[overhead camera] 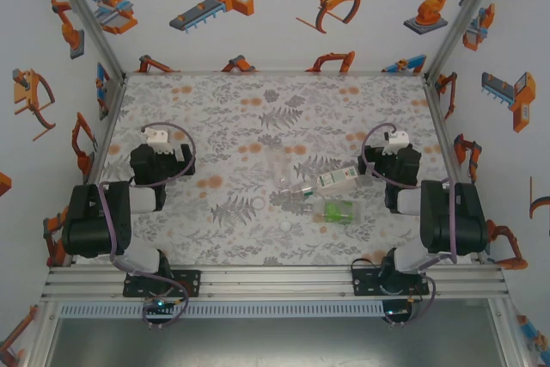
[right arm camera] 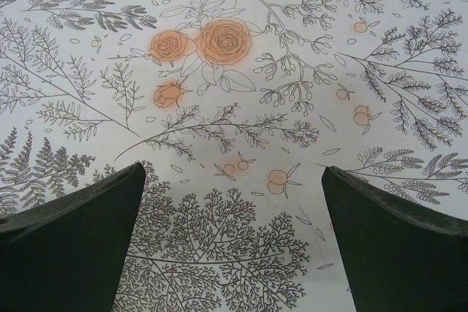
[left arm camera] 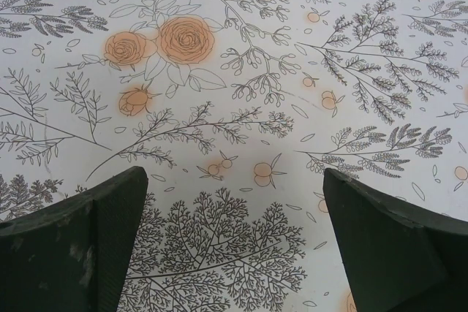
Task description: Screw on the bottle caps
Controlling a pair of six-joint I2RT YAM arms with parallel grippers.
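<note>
Plastic bottles (overhead camera: pixel 337 180) lie clustered, caps (overhead camera: pixel 285 225) loose beside — a nudge could roll them. Empty, spread wide: left tool (left arm camera: pixel 234 180), right tool (right arm camera: pixel 232 177).

The bottles lie in a loose cluster just right of the table's middle. A clear bottle (overhead camera: pixel 298 200) lies on its side. At its 3 o'clock the labelled bottle (overhead camera: pixel 337 180), white and green, also lies flat, and at its 4 o'clock lies the green-tinted bottle (overhead camera: pixel 339 210). One white cap (overhead camera: pixel 284 224) sits at the clear bottle's 7 o'clock, and a second white cap (overhead camera: pixel 259 204) at its 6 o'clock; whether they face up or down is too small to tell.
</note>
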